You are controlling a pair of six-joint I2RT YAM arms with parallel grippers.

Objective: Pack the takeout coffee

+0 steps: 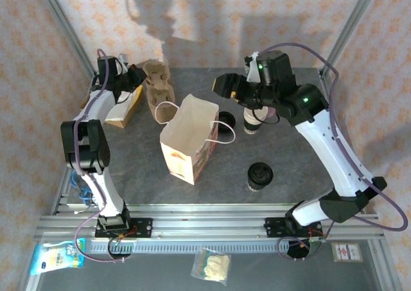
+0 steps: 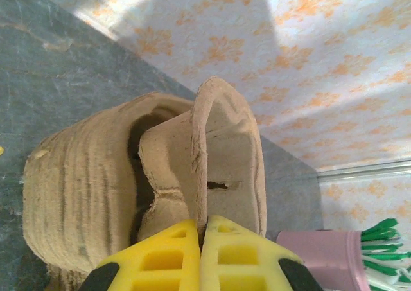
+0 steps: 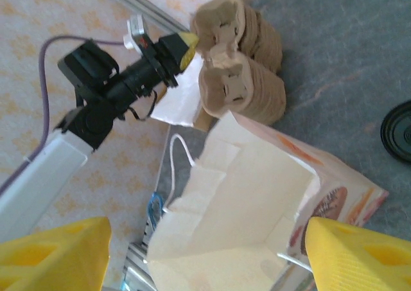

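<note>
Pinching the rim of the pulp tray [image 2: 218, 130], the left gripper [image 2: 202, 233] is clamped on it, probably to lift it. The right gripper [image 3: 205, 249] gapes wide, facing the paper bag [image 3: 237, 194]; the takeout coffee [image 1: 259, 174] stands well behind it, ungrasped.

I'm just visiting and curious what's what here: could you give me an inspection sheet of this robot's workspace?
Surface: grey stone-look table, no spills seen.
Job's things: lidded coffee cup upright on the table, outside the open paper bag.
Clutter: brown pulp tray, white-yellow box, loose black lid, pink cup of straws, a partly hidden white cup.
Grippers: left claw shut on the pulp tray's wall; right claw open, facing the bag.
Cables: a purple cable loops off the right arm; another follows the left arm.
Surroundings: floral-patterned walls, metal frame, packets on the front ledge.
</note>
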